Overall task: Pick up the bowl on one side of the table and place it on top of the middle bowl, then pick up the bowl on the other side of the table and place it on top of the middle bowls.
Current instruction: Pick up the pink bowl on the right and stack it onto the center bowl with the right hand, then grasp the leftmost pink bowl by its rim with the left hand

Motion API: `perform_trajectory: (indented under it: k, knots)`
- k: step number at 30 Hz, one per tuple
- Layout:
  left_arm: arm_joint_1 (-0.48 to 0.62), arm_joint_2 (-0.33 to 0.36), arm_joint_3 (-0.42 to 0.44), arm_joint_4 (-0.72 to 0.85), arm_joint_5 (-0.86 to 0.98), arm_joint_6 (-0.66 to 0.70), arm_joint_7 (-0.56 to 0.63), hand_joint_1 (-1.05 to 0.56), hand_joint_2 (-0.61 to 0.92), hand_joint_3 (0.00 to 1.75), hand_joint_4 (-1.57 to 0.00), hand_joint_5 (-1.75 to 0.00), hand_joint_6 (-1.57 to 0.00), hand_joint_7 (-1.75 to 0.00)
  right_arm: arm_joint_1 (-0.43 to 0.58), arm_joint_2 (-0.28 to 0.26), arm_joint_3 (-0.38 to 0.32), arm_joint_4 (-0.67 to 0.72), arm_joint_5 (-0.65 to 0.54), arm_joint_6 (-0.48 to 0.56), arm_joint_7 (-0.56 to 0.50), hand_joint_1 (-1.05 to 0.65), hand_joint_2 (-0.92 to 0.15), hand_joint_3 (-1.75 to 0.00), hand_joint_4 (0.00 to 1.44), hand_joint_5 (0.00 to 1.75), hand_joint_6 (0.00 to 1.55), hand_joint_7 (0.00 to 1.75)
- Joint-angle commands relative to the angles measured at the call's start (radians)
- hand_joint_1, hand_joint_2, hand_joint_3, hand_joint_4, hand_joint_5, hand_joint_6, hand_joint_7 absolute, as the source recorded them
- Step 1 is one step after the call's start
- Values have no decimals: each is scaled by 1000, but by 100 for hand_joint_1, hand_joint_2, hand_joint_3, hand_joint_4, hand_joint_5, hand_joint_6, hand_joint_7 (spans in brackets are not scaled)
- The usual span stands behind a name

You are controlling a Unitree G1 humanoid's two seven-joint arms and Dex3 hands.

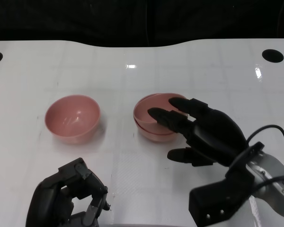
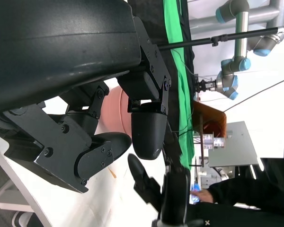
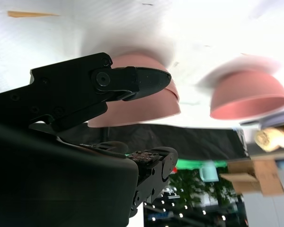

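The middle stack (image 1: pixel 154 124) sits at the centre of the white counter (image 1: pixel 132 71), one pink bowl nested in another, so I judge the first placement done. My right hand (image 1: pixel 206 132) hovers at its rim, fingers spread, gripping nothing that I can see. The remaining bowl (image 1: pixel 72 118) stands well apart on my left side, upright and untouched. My left hand (image 1: pixel 68 198) waits low near the counter's edge, fingers curled in, empty. Next I must clear my right hand, then reach my left to that bowl's rim.
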Motion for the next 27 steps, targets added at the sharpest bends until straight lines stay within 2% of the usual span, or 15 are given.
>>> perform_trajectory:
  k: [1, 6, 7, 8, 10, 11, 14, 17, 21, 22, 23, 25, 26, 27]
  knots:
    - [-1, 9, 8, 1, -20, -5, -1, -9, 55, 104, -84, -153, -82, -131, 79, -40, -47, -73, 30, -61, -58, -60, -92, -39, 15, 13, 23, 2]
    - [-2, 10, 8, 1, -22, -6, -1, -9, 56, 102, -83, -154, -82, -131, 120, -41, -77, -107, 31, -89, -62, -60, -92, -35, 17, 17, 26, 4]
    - [-6, 11, 12, 5, -19, -17, -1, -9, 56, 102, -83, -154, -82, -131, 183, -53, -100, -161, 78, -116, -55, -60, -92, -35, 17, 17, 26, 4]
    - [-9, 12, 14, 7, -16, -25, 1, -9, 56, 102, -83, -154, -82, -131, 243, -63, -122, -211, 121, -139, -48, -53, -92, -31, 27, 24, 33, 8]
    - [-11, 14, 17, 7, -10, -33, 4, -10, 56, 102, -82, -154, -81, -131, 333, -74, -158, -278, 182, -184, -44, -48, -92, -26, 23, 53, 40, 10]
    - [-11, 14, 17, 7, -9, -33, 4, -11, 56, 101, -82, -154, -81, -131, 347, -73, -167, -288, 190, -193, -39, -47, -92, -25, 22, 60, 42, 10]
    - [-14, 12, 19, 7, -8, -33, 5, -11, 56, 101, -82, -154, -81, -131, 392, -66, -197, -310, 219, -223, -23, -45, -92, -24, 23, 67, 45, 11]
    - [-18, 12, 21, 5, -1, -32, 12, -12, 56, 100, -82, -154, -81, -132, 464, -62, -232, -338, 282, -270, -8, -40, -92, -23, 31, 76, 58, 18]
    - [-19, 12, 23, 7, -1, -36, 10, -12, 56, 100, -82, -154, -80, -132, 499, -51, -255, -351, 322, -295, 27, -39, -92, -25, 36, 80, 63, 21]
    - [-18, 13, 25, 3, 1, -35, 12, -12, 56, 100, -82, -154, -80, -132, 533, -42, -248, -369, 422, -294, 70, -39, -92, -25, 36, 80, 63, 21]
    - [-18, 15, 27, 0, 1, -35, 13, -11, 55, 103, -82, -155, -80, -133, 561, -33, -243, -384, 507, -292, 109, -31, -92, -25, 49, 88, 74, 27]
    - [-20, 20, 33, -6, 4, -31, 17, -9, 54, 106, -82, -156, -81, -134, 605, -6, -237, -407, 655, -277, 176, -24, -92, -25, 56, 95, 81, 34]
    - [-23, 20, 37, -5, 6, -35, 20, -9, 54, 106, -82, -156, -81, -134, 612, 9, -239, -408, 694, -268, 199, -22, -91, -28, 56, 105, 82, 42]
    - [-25, 19, 39, -4, 6, -39, 20, -9, 53, 107, -82, -156, -81, -133, 618, 24, -243, -409, 731, -259, 223, -20, -88, -35, 56, 116, 77, 60]
